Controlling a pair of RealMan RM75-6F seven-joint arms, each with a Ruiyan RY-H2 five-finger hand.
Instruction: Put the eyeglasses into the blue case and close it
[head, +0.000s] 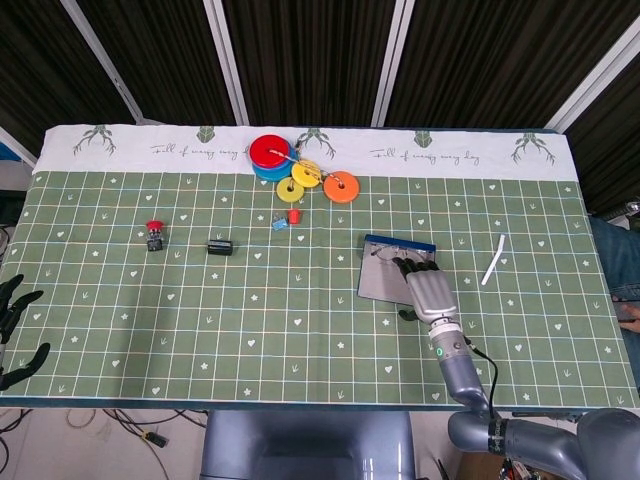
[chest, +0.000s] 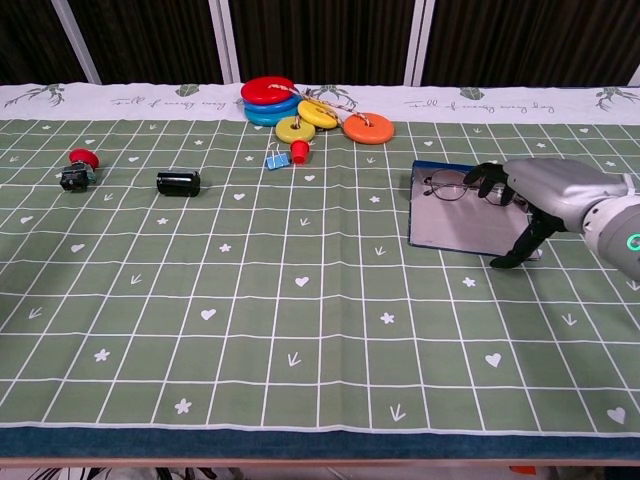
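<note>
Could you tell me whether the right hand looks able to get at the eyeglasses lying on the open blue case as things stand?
Probably yes. The right hand is already over the blue case, its fingers apart and its fingertips at the right end of the eyeglasses, with nothing between them.
</note>
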